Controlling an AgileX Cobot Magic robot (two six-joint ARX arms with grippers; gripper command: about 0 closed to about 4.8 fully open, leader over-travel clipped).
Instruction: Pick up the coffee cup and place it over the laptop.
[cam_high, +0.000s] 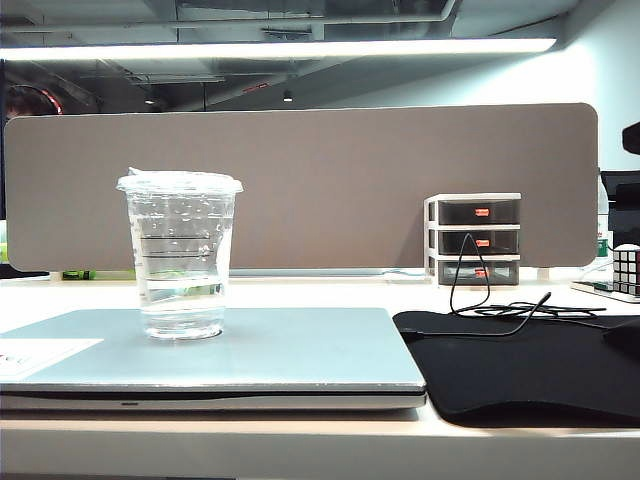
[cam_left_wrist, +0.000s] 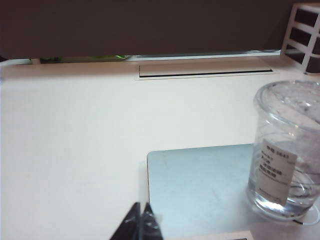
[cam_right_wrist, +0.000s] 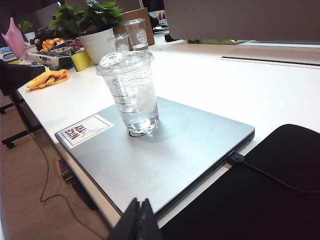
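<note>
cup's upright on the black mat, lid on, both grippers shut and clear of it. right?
Not the mat. The coffee cup stands upright on the closed laptop, lid on; the black mat lies beside the laptop, as the exterior view shows. The rest holds: the left gripper and right gripper are shut and clear of the cup.

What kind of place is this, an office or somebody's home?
Most likely an open-plan office: a grey desk partition backs the white table, small desktop drawers stand against it, and the laptop holds the coffee cup.
</note>
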